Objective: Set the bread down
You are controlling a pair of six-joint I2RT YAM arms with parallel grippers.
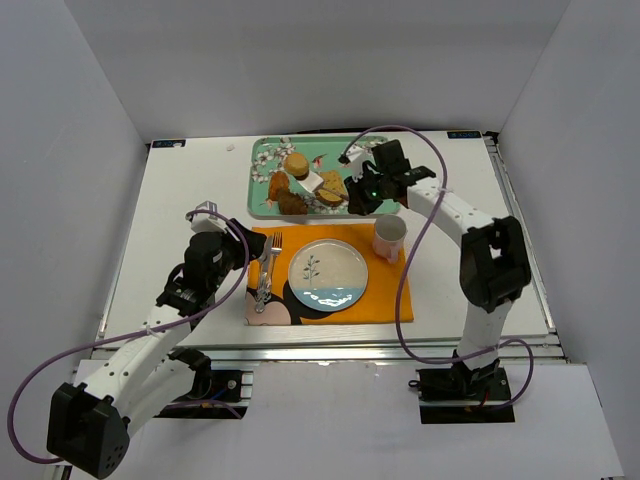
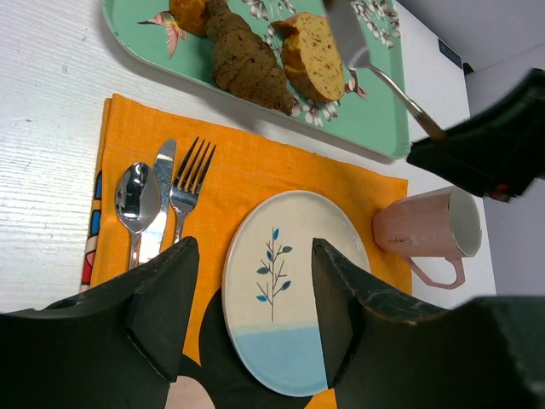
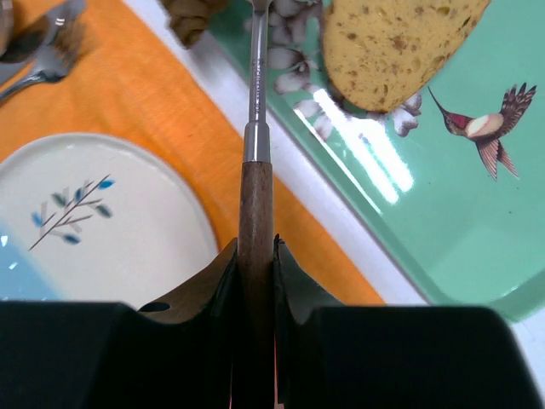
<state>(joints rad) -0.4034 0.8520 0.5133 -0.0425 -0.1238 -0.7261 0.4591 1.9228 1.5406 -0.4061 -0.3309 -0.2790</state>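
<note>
The bread, a small round tan bun, is held up over the green tray at the back. My right gripper is shut on the wooden handle of a spatula. The spatula's white blade is raised above the tray, under the bread, beside a wedge-shaped slice. My left gripper hovers open over the cutlery left of the white and blue plate, with nothing between its fingers.
Dark brown chunks lie on the tray left of the slice. The plate rests on an orange placemat, with a spoon, knife and fork to its left. A pink mug stands at its right.
</note>
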